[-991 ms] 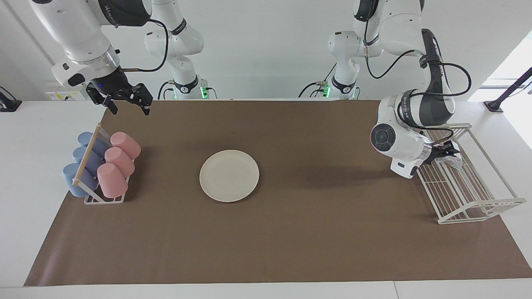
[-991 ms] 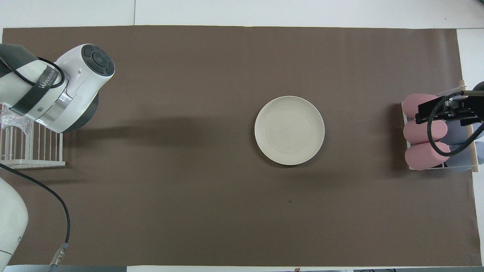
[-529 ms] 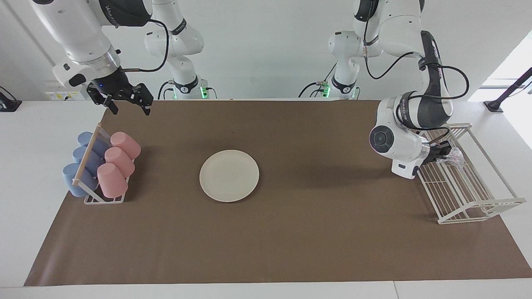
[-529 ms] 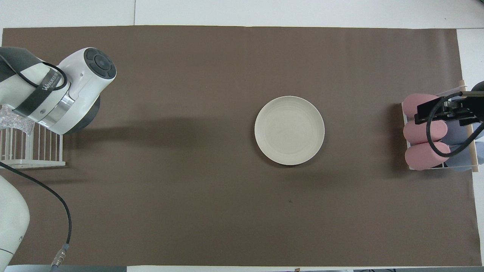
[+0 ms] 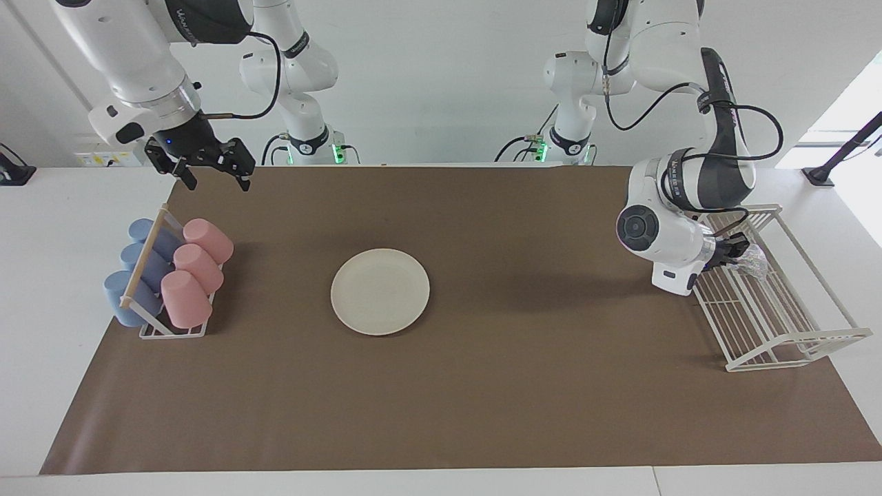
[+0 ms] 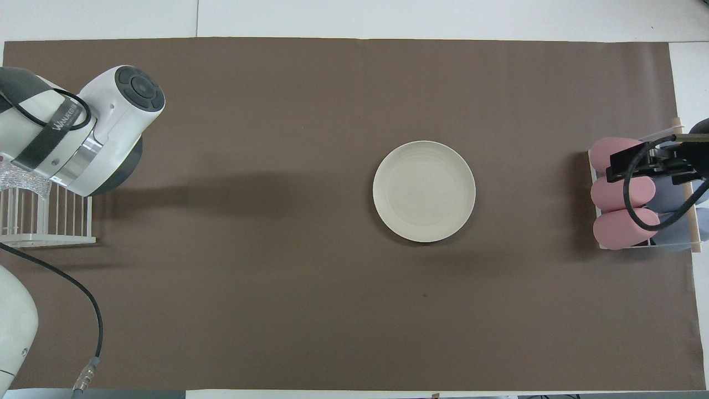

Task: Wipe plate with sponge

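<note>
The cream-white plate [image 5: 380,291] lies flat in the middle of the brown mat, and it shows in the overhead view [image 6: 424,191] too. The silvery speckled sponge [image 5: 756,261] is in the white wire rack [image 5: 778,324] at the left arm's end of the table. My left gripper [image 5: 737,251] reaches into that rack and is shut on the sponge, holding it well above the table top. In the overhead view only an edge of the sponge [image 6: 15,178] shows past the left wrist. My right gripper [image 5: 212,180] is open and empty, up over the cup rack's end nearest the robots, and waits.
A small rack [image 5: 172,329] at the right arm's end of the table holds pink cups [image 5: 194,270] and blue cups [image 5: 138,270] lying on their sides. The brown mat [image 5: 482,386] covers most of the table.
My left gripper has closed on the sponge. The right arm has hardly moved. The plate has not moved.
</note>
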`<state>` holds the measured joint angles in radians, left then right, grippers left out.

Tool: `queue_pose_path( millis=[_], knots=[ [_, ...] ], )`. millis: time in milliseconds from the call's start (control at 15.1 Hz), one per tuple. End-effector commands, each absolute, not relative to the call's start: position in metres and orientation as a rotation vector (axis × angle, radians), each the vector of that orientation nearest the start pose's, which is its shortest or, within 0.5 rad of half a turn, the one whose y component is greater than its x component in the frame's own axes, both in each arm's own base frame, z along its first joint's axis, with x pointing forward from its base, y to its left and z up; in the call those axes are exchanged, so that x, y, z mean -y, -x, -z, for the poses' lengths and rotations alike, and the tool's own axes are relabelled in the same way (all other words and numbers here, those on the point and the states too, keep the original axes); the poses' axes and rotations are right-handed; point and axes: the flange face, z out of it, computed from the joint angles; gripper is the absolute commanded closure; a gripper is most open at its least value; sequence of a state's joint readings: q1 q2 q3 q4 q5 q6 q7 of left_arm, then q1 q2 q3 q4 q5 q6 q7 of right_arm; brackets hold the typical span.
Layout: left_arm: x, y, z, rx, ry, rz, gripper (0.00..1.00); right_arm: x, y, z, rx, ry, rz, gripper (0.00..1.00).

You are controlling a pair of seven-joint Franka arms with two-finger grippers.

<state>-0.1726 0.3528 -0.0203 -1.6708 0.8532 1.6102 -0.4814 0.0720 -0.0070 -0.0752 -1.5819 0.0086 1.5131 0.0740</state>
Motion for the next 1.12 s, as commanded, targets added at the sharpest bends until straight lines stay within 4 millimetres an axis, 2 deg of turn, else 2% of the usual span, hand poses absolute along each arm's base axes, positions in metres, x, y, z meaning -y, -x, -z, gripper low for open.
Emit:
queue_pose_path(
  millis=[0,66,198,264,397,463,529,595,727,991,1057],
  knots=[
    [0.053,-0.631,-0.462,0.257,2.441,-0.121,1.00,-0.004,-0.542,-0.621,-0.283,3.111,-0.082,0.00],
    [0.061,-0.629,-0.481,0.331,2.544,-0.170,1.00,-0.012,-0.541,-0.622,-0.352,3.106,-0.090,0.00],
    [0.081,-0.623,-0.501,0.403,2.690,-0.250,1.00,-0.019,-0.540,-0.622,-0.460,3.093,-0.089,0.00],
    [0.093,-0.620,-0.508,0.424,2.768,-0.287,1.00,-0.026,-0.540,-0.622,-0.505,3.088,-0.090,0.00],
    [0.105,-0.614,-0.520,0.564,2.936,-0.373,1.00,-0.038,-0.539,-0.623,-0.625,3.064,-0.090,0.00],
    [0.109,-0.609,-0.537,0.618,3.010,-0.369,1.00,-0.048,-0.538,-0.623,-0.692,3.048,-0.093,0.00],
    [0.105,-0.608,-0.546,0.664,3.088,-0.398,1.00,-0.059,-0.537,-0.623,-0.782,3.017,-0.108,0.00],
    [0.094,-0.609,-0.554,0.741,3.185,-0.438,1.00,-0.068,-0.534,-0.623,-0.881,2.977,-0.129,0.00],
    [0.085,-0.601,-0.556,0.819,3.348,-0.591,1.00,-0.105,-0.524,-0.630,-1.072,2.915,-0.131,0.00],
    [0.092,-0.572,-0.546,0.681,3.678,-0.817,1.00,-0.192,-0.491,-0.637,-1.502,2.752,-0.145,0.00],
    [0.094,-0.564,-0.540,0.656,3.735,-0.847,1.00,-0.207,-0.484,-0.637,-1.595,2.705,-0.143,0.00]
  ],
)
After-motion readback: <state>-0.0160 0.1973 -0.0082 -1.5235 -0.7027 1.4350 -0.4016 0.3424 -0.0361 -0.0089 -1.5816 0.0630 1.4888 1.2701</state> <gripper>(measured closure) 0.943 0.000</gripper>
